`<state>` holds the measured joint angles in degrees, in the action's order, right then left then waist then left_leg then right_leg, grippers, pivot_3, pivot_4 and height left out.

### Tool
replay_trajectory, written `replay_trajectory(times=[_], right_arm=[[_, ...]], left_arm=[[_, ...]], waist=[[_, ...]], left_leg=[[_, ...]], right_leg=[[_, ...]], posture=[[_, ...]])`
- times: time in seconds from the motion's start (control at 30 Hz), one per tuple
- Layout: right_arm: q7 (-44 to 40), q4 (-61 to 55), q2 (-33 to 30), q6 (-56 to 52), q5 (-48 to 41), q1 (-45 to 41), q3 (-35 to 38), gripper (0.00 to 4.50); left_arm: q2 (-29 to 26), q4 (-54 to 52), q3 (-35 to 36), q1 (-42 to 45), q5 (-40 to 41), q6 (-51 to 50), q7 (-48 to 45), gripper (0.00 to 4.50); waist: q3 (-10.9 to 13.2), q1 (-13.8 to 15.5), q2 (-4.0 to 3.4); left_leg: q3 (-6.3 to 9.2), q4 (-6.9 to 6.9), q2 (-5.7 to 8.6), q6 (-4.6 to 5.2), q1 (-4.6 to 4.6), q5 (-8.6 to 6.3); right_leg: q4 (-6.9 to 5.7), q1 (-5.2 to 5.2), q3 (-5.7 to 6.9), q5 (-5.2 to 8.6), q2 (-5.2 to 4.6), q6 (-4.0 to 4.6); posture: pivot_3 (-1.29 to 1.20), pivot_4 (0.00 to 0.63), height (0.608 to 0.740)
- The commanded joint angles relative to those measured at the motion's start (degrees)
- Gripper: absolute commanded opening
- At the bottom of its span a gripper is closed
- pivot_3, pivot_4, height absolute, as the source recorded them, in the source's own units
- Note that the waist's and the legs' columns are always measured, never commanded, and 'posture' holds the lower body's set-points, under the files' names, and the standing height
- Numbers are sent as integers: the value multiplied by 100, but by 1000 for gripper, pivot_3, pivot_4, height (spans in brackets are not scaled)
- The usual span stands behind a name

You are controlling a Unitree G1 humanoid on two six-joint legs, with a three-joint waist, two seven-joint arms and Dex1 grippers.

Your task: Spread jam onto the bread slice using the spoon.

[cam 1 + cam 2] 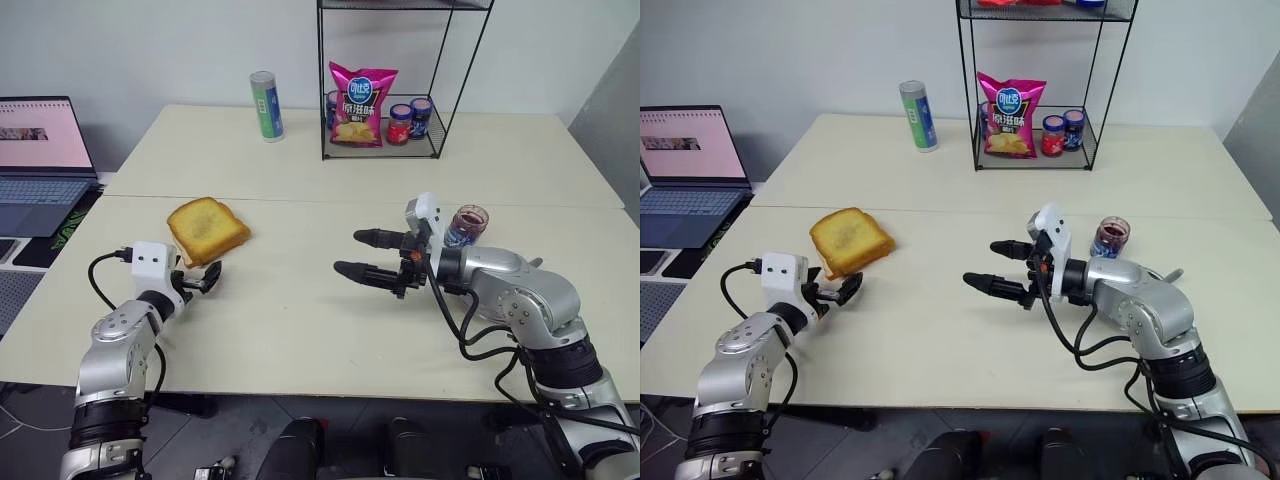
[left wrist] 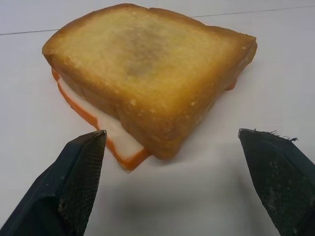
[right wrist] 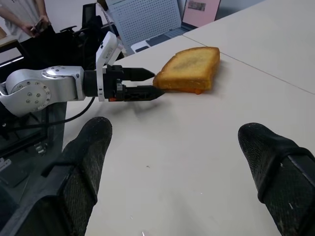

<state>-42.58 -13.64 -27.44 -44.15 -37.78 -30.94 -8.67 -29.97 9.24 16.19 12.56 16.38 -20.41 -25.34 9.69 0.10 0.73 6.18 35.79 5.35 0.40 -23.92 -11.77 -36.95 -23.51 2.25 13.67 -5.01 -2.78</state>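
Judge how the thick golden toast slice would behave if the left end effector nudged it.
The thick golden toast slice likely slides rather than rolls: it lies flat on the smooth pale table. Probably light and slightly squashy. It rests on a white-and-orange layer, so it may shift off that.

An office or lab room set up for testing: 2 plain cream tabletops (image 1: 400,160) pushed together against a white wall, an open laptop (image 1: 42,165) at the side, a black wire shelf (image 1: 395,80) holding snacks, and a pegboard (image 3: 142,19) behind.
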Motion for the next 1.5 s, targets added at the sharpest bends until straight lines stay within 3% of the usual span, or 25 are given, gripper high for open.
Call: replay_trajectory(times=[0.03,0.07,0.77,1.07,1.17,1.33,1.5], right_arm=[[-11,-201,27,90,30,-35,153,4474],[-9,-204,25,87,41,-31,165,4500],[134,-104,77,85,94,-55,464,4500],[188,-120,61,14,53,-152,570,4500],[176,-322,-102,-203,-161,-96,803,4500],[122,-727,-463,-660,-618,65,1245,4500],[96,-1255,-960,-1114,-1091,410,1679,4500]], left_arm=[[-37,-35,63,175,38,117,-48,4500],[-36,-19,68,183,35,136,-57,4124],[-40,111,127,251,35,104,20,90],[-150,-56,293,529,152,-136,195,43],[-229,-530,200,1012,370,-450,49,43],[-174,-1237,-472,1698,536,-1015,-356,43],[-79,-2086,-1441,1782,897,-1730,-1075,43]], waist=[[0,-1,0],[0,-1,0],[0,-3,0],[0,-1,1],[6,12,11],[22,33,37],[25,29,41]], left_leg=[[0,0,0,0,0,0],[1,1,-1,0,0,0],[-1,2,0,-1,1,1],[1,4,0,-1,1,1],[2,8,1,-1,0,1],[1,15,5,-1,-5,1],[0,10,6,-1,-7,0]], right_leg=[[0,0,0,1,0,-2],[-1,0,0,3,0,-5],[-2,1,0,0,0,-3],[-4,0,2,0,1,-3],[-6,2,2,-1,2,-6],[-3,4,-3,-7,2,-6],[0,5,-5,-17,2,8]], posture=[[0,150,740],[0,150,740],[0,150,740],[0,150,740],[0,150,740],[0,150,740],[0,150,740]])
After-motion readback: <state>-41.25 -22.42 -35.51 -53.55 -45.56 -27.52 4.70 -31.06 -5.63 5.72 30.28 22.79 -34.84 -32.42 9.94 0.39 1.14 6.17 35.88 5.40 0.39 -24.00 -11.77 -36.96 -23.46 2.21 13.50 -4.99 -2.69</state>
